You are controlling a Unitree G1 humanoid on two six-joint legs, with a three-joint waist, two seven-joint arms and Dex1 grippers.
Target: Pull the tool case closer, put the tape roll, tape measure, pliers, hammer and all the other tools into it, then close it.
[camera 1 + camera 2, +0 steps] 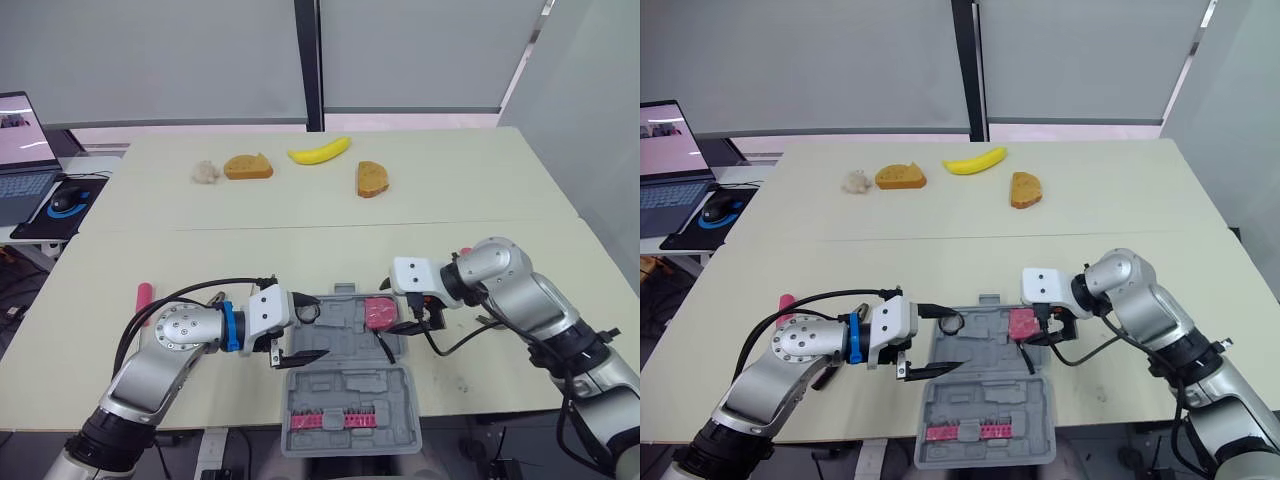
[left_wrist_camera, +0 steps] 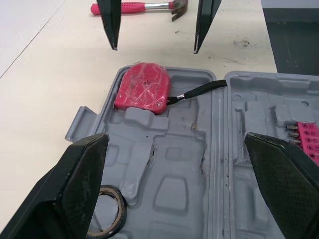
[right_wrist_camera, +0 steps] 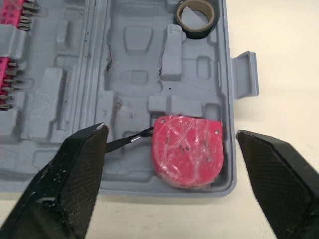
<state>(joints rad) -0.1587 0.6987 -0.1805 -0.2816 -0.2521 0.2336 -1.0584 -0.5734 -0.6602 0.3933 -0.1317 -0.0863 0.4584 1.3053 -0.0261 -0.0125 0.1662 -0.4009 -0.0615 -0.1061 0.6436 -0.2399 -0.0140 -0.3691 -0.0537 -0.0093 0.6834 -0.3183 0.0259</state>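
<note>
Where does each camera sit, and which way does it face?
Left eye view: head, facing forward and down at the table; left arm and right arm show beside the tool case.
Right eye view: head too, same scene.
Left wrist view: left wrist, along the open left gripper, into that case.
Right wrist view: right wrist, along the right gripper, onto the tape measure.
Both wrist views share tape measure and tape roll.

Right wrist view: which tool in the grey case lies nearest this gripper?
The pink tape measure, right by the right gripper; the black tape roll lies at the grey case's far end.
</note>
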